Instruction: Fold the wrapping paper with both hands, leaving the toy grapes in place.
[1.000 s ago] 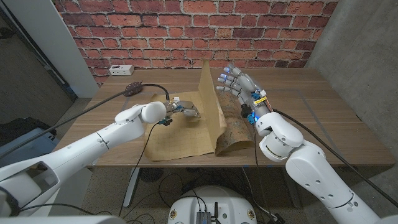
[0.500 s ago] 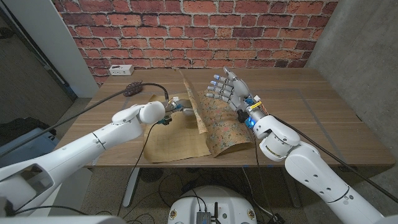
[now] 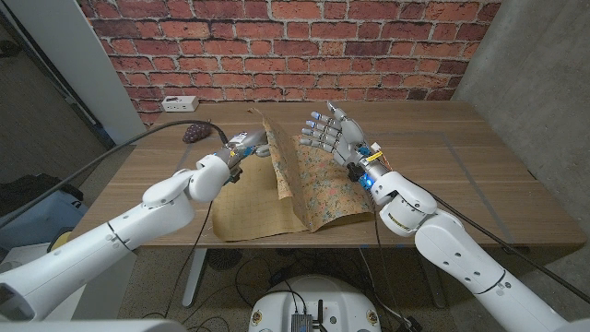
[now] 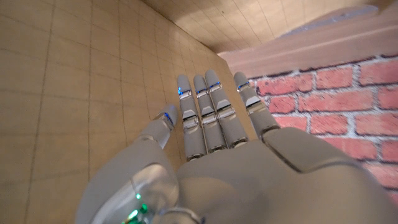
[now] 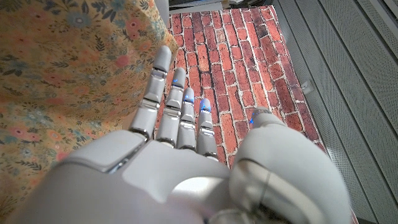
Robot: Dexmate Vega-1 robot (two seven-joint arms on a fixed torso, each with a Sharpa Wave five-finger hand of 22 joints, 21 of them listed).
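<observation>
Two hands work the wrapping paper (image 3: 304, 189) at frame center, its right half raised mid-fold. Left hand (image 3: 253, 145) is open beside the raised flap; right hand (image 3: 330, 132) is open, fingers spread behind it. Paper looks light, thin, creasable: hold at edges. Toy grapes (image 3: 193, 132) lie upper left, apart.

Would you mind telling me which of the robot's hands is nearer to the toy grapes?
Left. The left hand is at the wrapping paper's far edge, just right of the toy grapes; the right hand is farther right, beyond the raised fold.
</observation>
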